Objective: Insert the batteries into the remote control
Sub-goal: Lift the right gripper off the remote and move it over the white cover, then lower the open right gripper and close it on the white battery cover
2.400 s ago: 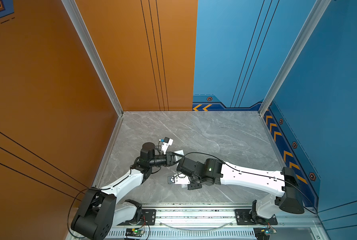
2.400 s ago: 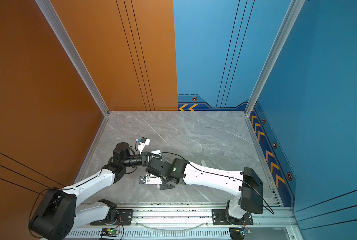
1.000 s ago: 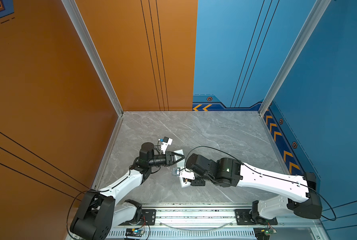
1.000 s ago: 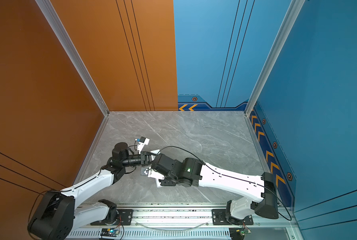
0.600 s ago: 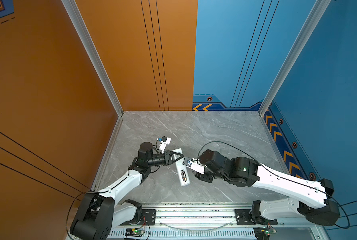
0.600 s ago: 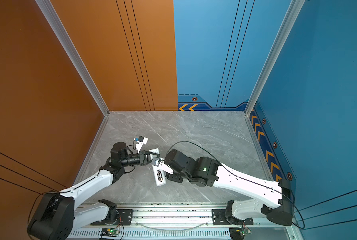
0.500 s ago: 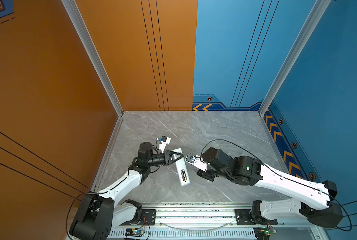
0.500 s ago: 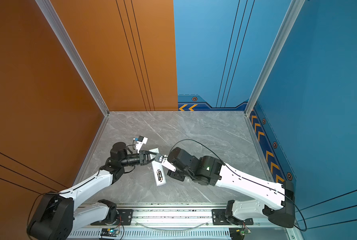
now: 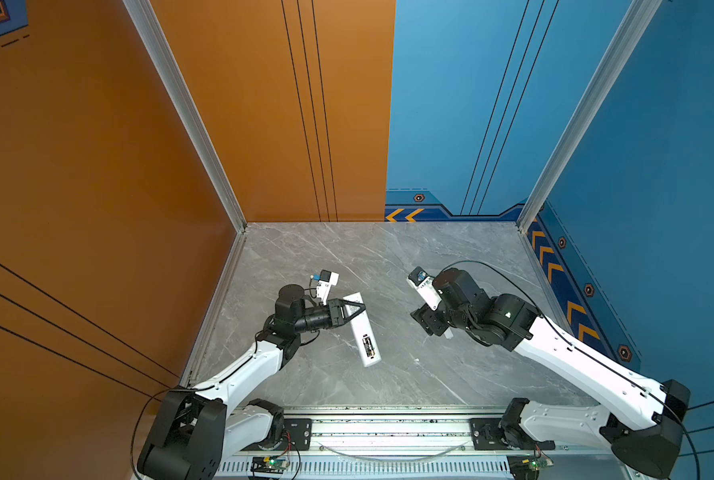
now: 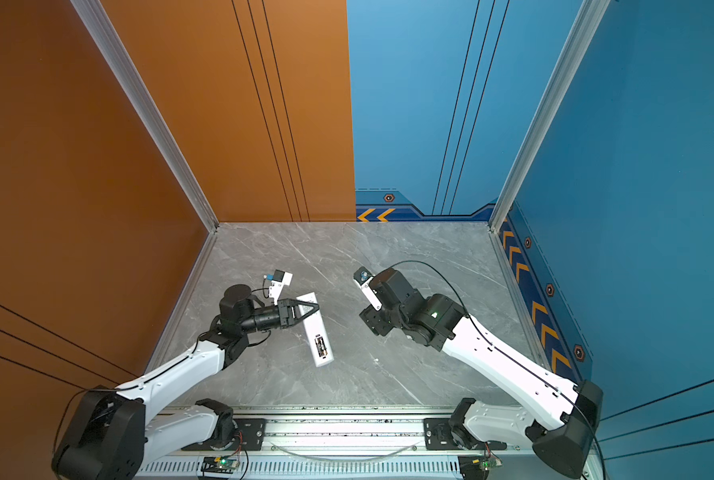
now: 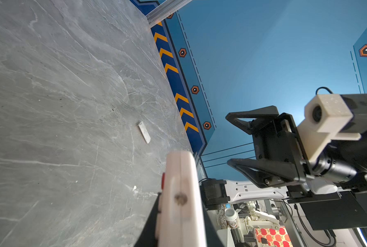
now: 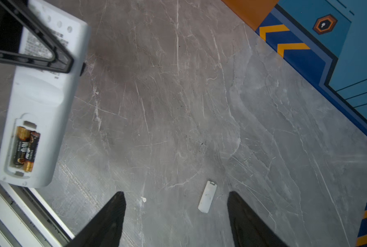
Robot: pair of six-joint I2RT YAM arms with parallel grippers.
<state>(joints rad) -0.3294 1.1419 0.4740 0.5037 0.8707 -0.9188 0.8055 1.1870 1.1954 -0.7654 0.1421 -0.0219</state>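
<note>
In both top views the white remote control [image 9: 362, 332] [image 10: 316, 330] is held back-up well above the table, my left gripper [image 9: 357, 308] [image 10: 311, 308] shut on its far end. Two black and gold batteries [image 12: 26, 148] lie side by side in its open recess near the other end. The left wrist view shows the remote control [image 11: 181, 192] end-on between the jaws. My right gripper [image 9: 425, 322] [image 10: 372, 322] [image 12: 176, 205] [image 11: 228, 140] hangs open and empty, well to the right of the remote.
A small white cover piece [image 12: 207, 196] [image 11: 144, 132] lies flat on the grey marble table [image 9: 347, 257], below my right gripper. A tiny white chip [image 12: 143, 199] lies near it. Orange and blue walls close in the table, and a metal rail [image 9: 388, 428] runs along the front.
My right gripper has pulled away from the remote's recess end toward the right and opened wide. The left gripper still holds the remote, which has hardly moved.
</note>
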